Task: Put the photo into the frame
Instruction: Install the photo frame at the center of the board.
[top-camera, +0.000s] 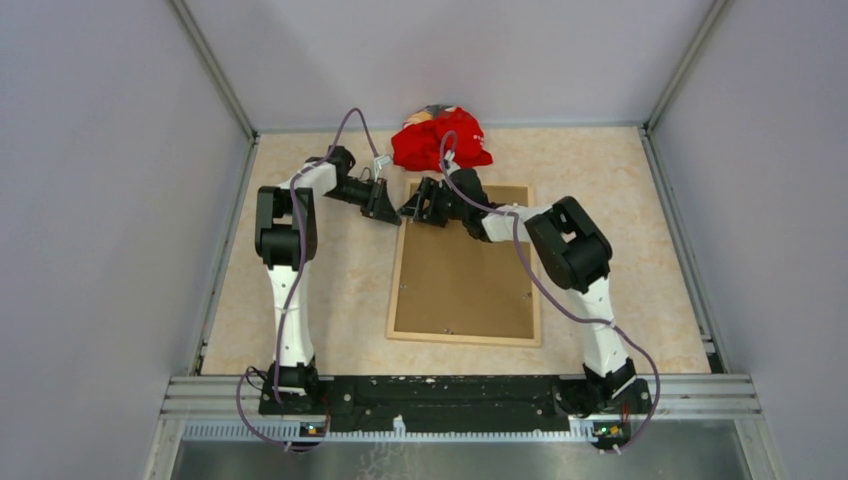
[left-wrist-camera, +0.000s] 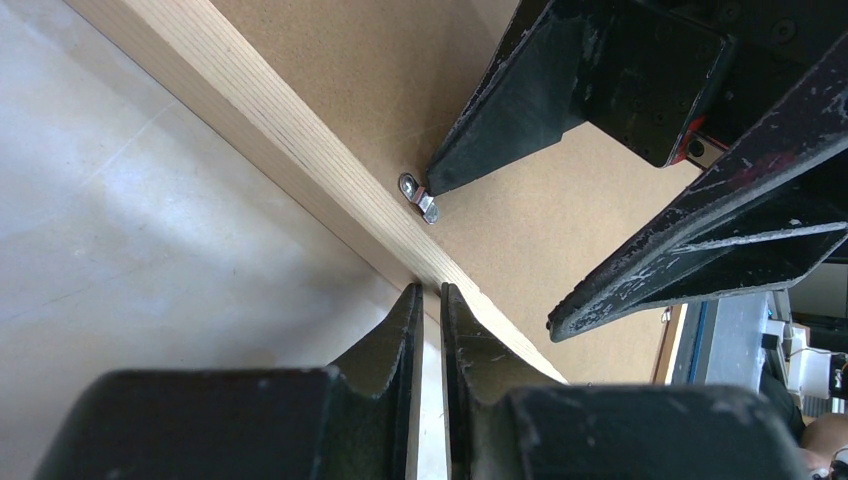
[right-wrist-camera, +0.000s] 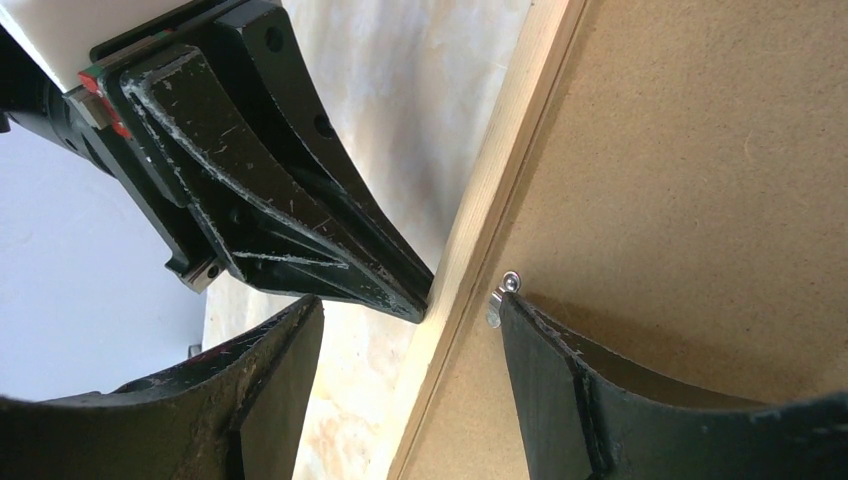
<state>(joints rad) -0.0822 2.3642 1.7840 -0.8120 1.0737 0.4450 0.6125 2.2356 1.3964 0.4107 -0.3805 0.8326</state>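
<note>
The light-wood frame (top-camera: 397, 270) lies flat on the table with a plain brown backing board (top-camera: 465, 275) filling it. The photo is not in view. My left gripper (top-camera: 385, 205) is shut with nothing between its fingers; in the left wrist view its tips (left-wrist-camera: 428, 288) rest against the outer side of the frame's left rail (left-wrist-camera: 300, 130). My right gripper (right-wrist-camera: 410, 300) is open and straddles that same rail (right-wrist-camera: 500, 170) near the far left corner. Its inner finger (right-wrist-camera: 560, 380) touches a small metal turn clip (right-wrist-camera: 503, 290) on the board; its outer finger hangs over the table.
A crumpled red cloth (top-camera: 440, 140) lies just beyond the frame's far edge. Grey walls enclose the tabletop (top-camera: 620, 230) on the left, right and far sides. The two grippers are almost touching each other at the frame's far left corner.
</note>
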